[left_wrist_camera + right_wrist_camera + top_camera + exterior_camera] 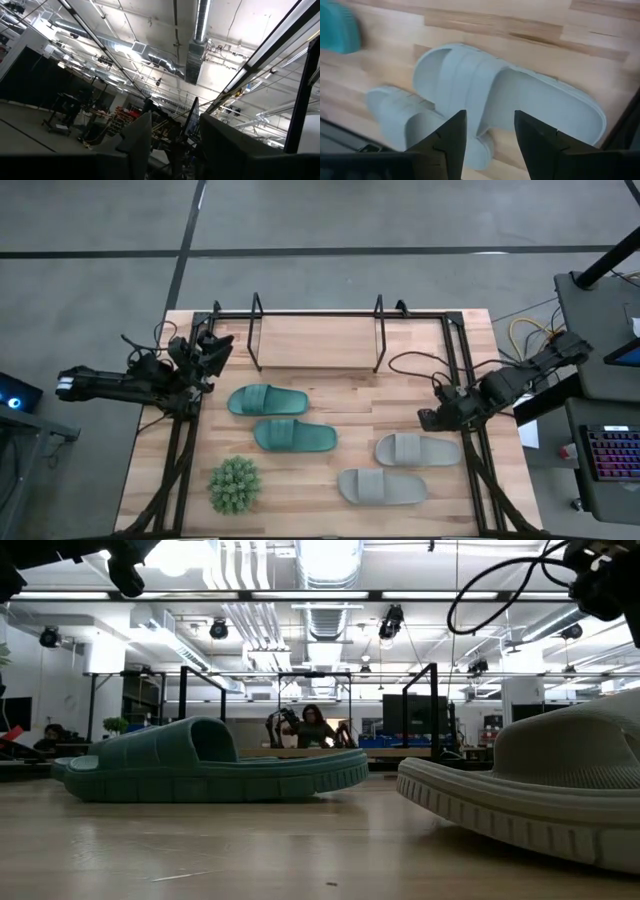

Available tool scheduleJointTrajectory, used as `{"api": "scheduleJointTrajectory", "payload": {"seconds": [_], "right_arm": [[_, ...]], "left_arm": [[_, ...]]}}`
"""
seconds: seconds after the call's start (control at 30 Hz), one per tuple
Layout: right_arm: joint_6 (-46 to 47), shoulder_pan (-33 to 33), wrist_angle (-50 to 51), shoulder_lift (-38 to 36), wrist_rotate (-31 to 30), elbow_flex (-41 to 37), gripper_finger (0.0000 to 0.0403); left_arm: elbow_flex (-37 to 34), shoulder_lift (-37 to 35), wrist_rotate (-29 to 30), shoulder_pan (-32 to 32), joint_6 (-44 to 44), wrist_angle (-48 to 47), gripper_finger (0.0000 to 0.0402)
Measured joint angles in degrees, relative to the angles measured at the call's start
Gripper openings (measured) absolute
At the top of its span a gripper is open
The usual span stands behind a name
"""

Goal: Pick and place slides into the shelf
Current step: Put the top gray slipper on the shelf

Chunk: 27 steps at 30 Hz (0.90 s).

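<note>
Two teal-green slides (266,399) (294,436) lie sole-down in the middle of the table, one teal slide (210,765) showing in the low view. Two light grey slides (417,448) (380,486) lie sole-down toward the right near corner. The shelf (315,340) stands at the far edge, its wood base bare. My right gripper (430,418) hovers open just above the farther grey slide (490,85), tilted down at it. My left gripper (212,348) is open by the shelf's left end, raised, and its wrist view shows the ceiling and the room past the open fingers (137,145).
A small spiky green plant (235,484) stands near the table's near left corner. Black frame rails (180,450) (470,380) run along the left and right sides and behind the shelf. Bare wood lies between the shelf and the slides.
</note>
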<state>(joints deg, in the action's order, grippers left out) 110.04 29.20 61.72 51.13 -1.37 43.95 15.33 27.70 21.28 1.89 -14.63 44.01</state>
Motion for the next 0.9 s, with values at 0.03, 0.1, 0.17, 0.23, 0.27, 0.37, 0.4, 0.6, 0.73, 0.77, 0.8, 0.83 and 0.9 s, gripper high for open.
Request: {"api": "scheduleJointTrajectory", "payload": {"seconds": [0.03, 0.1, 0.17, 0.23, 0.27, 0.37, 0.4, 0.6, 0.73, 0.77, 0.8, 0.83, 0.9], "right_arm": [[0.6, 0.5, 0.0, 0.8, -0.1, 0.0, 0.0154], [1.7, 1.2, -0.1, 2.5, -0.2, 0.0, 0.0152], [3.0, 1.9, -0.2, 4.5, -0.2, 0.0, 0.015], [4.2, 2.4, -0.5, 6.5, -0.2, -0.1, 0.0148], [4.5, 2.6, -0.8, 7.7, -0.2, -0.1, 0.0148], [6.0, 3.5, -1.4, 10.8, -0.2, -0.1, 0.0148], [6.4, 3.6, -1.4, 11.7, -0.2, -0.1, 0.0148], [6.8, 3.6, -5.1, 15.5, -4.2, -0.1, 0.0144], [7.0, 3.6, -7.5, 16.5, -6.4, -0.1, 0.0144], [7.0, 3.6, -7.5, 16.6, -6.4, -0.1, 0.0144], [7.0, 3.6, -7.5, 16.7, -6.6, -0.2, 0.0144], [7.0, 3.7, -7.6, 16.9, -6.8, -0.2, 0.0143], [7.3, 4.1, -7.8, 17.0, -6.9, -0.3, 0.0141]], "left_arm": [[0.0, 0.0, 0.0, 0.0, 0.0, 0.0, 0.0153], [0.0, 0.1, 0.0, 0.0, 0.0, 0.0, 0.0153], [0.0, 0.1, 0.0, 0.0, 0.0, 0.0, 0.0153], [-0.1, 0.1, 0.0, 0.0, 0.0, 0.0, 0.0153], [-0.2, 0.0, 0.0, 0.0, 0.0, 0.0, 0.0153], [-0.3, 0.0, 0.0, 0.0, 0.0, 0.0, 0.0153], [-0.4, 0.0, 0.0, 0.0, 0.0, 0.0, 0.0153], [-0.5, 0.0, 0.0, 0.0, 0.0, 0.0, 0.0153], [-0.5, 0.0, 0.0, 0.0, 0.0, 0.0, 0.0153], [-0.5, -0.1, 0.0, 0.0, 0.0, 0.0, 0.0153], [-0.5, -0.1, 0.0, 0.0, 0.0, 0.0, 0.0153], [-0.5, 0.0, 0.0, 0.0, 0.0, 0.0, 0.0153], [-0.5, 0.0, 0.0, 0.0, 0.0, 0.0, 0.0153]]}}
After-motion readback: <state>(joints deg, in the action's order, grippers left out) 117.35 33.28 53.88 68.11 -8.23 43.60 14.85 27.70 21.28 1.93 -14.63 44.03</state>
